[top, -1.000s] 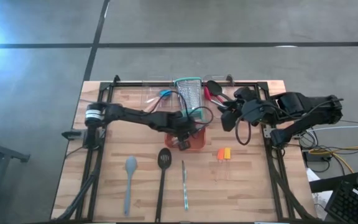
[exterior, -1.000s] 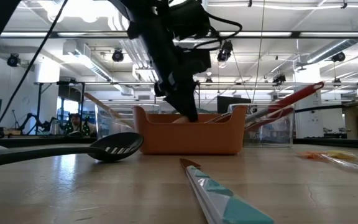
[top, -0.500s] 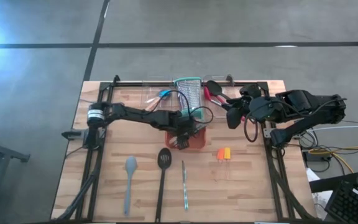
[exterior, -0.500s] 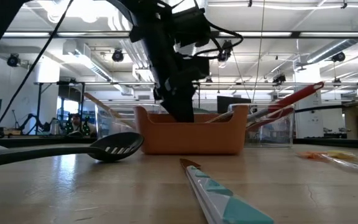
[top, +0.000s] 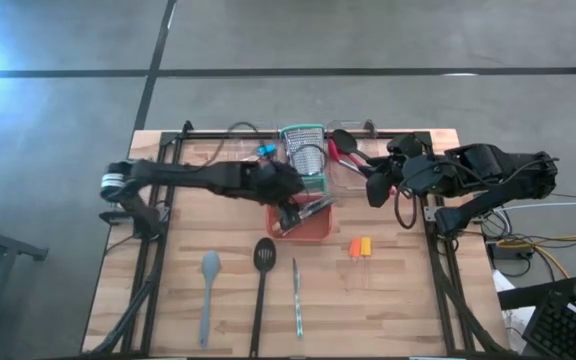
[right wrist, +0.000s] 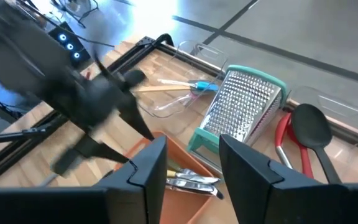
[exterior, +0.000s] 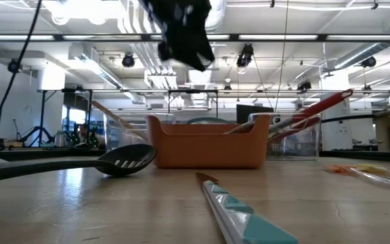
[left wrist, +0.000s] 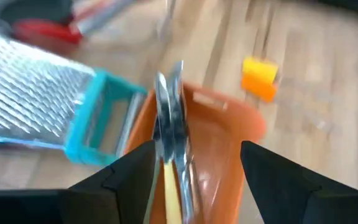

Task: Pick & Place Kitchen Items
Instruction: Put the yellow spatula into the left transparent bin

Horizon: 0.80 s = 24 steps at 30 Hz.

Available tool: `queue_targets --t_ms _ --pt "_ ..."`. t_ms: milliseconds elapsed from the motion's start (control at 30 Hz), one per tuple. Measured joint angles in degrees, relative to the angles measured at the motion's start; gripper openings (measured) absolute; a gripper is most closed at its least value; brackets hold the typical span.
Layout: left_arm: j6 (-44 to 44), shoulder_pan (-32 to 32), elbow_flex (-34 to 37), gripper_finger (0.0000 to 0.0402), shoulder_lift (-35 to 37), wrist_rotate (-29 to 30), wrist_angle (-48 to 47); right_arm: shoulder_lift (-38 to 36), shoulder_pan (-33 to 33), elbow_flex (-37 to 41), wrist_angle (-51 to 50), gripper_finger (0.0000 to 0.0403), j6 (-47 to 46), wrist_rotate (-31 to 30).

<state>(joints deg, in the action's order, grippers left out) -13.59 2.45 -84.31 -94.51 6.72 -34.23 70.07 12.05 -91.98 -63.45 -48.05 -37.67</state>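
My left gripper (left wrist: pixel 197 171) hangs open above the orange tray (left wrist: pixel 248 127), seen high over it in the low view (exterior: pixel 193 57). Metal utensils (left wrist: pixel 169 118) lie in the tray (top: pixel 320 228). On the bare table nearer the front lie a grey spatula (top: pixel 208 292), a black slotted turner (top: pixel 261 285), a teal-patterned knife (top: pixel 296 298) and an orange peeler (top: pixel 360 246). My right gripper (right wrist: pixel 194 171) waits open in the air right of the tray (top: pixel 373 188), with nothing between its fingers.
A steel grater with teal rims (top: pixel 303 150) lies just behind the tray. Clear bins (top: pixel 246 155) hold more utensils at the far edge; a black spoon (right wrist: pixel 312 127) and red-handled tongs lie right of the grater. A black frame (top: pixel 158 160) runs along the table's sides.
My left gripper stood with its fingers down in the orange tray, has opened there and let go of a metal utensil, then has risen clear of the tray. The utensil stays in the tray.
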Motion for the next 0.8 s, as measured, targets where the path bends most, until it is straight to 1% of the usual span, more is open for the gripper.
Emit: queue_targets --t_ms 133,200,333,467,567,700,800 --pt "-0.41 -1.29 0.02 0.0237 5.84 3.20 0.85 0.05 0.00 0.00 -0.93 0.0132 -0.73 0.31" --pt "-0.39 -2.33 0.11 0.0236 8.34 4.94 0.84 0.05 0.04 0.00 -1.17 0.0132 -1.19 1.51" --pt "-0.13 -5.16 0.24 0.0236 11.72 8.76 0.71 0.16 0.04 0.02 -1.15 0.0138 -0.81 4.57" --pt "1.56 -7.40 0.24 0.0236 14.38 11.44 0.65 0.16 0.04 0.09 -1.12 0.0145 -0.90 4.74" --pt "2.65 -8.34 0.24 0.0235 15.73 12.22 0.33 0.16 0.04 0.13 -1.06 0.0146 -1.72 4.94" --pt "4.04 -9.43 0.43 0.0236 17.53 12.26 -0.41 1.60 1.11 0.13 -1.36 0.0137 -2.34 4.87" --pt "5.19 -10.36 1.28 0.0236 19.02 12.23 -0.45 3.75 2.37 0.18 -4.08 0.0130 -3.98 5.09"
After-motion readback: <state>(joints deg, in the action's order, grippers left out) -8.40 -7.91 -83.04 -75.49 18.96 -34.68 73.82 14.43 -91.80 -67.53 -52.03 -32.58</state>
